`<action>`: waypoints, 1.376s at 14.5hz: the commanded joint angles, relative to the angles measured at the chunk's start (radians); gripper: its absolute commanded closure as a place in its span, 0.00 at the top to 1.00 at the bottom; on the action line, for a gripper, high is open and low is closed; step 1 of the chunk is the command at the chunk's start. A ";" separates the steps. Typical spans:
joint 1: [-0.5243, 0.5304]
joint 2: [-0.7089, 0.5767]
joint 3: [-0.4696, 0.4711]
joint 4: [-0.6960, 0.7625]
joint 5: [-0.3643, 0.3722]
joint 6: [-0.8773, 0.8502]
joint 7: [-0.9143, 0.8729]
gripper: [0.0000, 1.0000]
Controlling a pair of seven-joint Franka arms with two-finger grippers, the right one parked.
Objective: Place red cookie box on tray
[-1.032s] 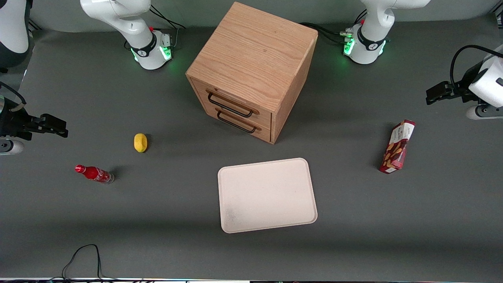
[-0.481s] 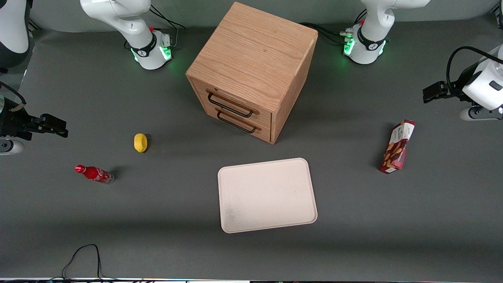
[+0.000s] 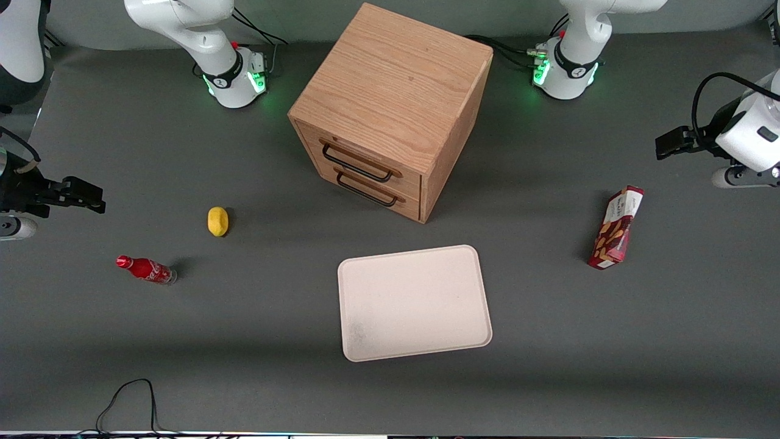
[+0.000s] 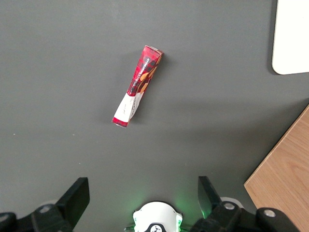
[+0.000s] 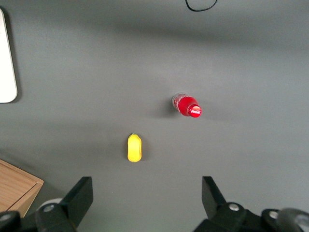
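The red cookie box point(image 3: 615, 227) lies on the dark table toward the working arm's end, its white end panel farther from the front camera. In the left wrist view the red cookie box point(image 4: 137, 87) lies slanted, well clear of the fingers. The cream-white tray point(image 3: 414, 302) sits flat near the table's middle with nothing on it; one corner of the tray point(image 4: 291, 38) shows in the wrist view. My left gripper point(image 4: 143, 186) hangs open above the table, farther from the front camera than the box, holding nothing.
A wooden two-drawer cabinet point(image 3: 390, 110) stands farther from the front camera than the tray. Toward the parked arm's end lie a yellow fruit point(image 3: 217, 221) and a small red soda bottle point(image 3: 146, 269). A black cable point(image 3: 131, 396) loops at the front edge.
The left gripper shifted slightly toward the table's middle a second ago and has since hardly moved. Box and tray stay put.
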 commanded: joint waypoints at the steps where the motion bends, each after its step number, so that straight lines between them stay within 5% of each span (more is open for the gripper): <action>1: -0.002 0.015 -0.002 0.037 0.015 -0.044 -0.002 1.00; 13: 0.013 0.016 0.002 0.052 0.019 -0.079 0.050 1.00; 20: 0.217 0.048 0.053 0.063 0.084 -0.055 0.600 1.00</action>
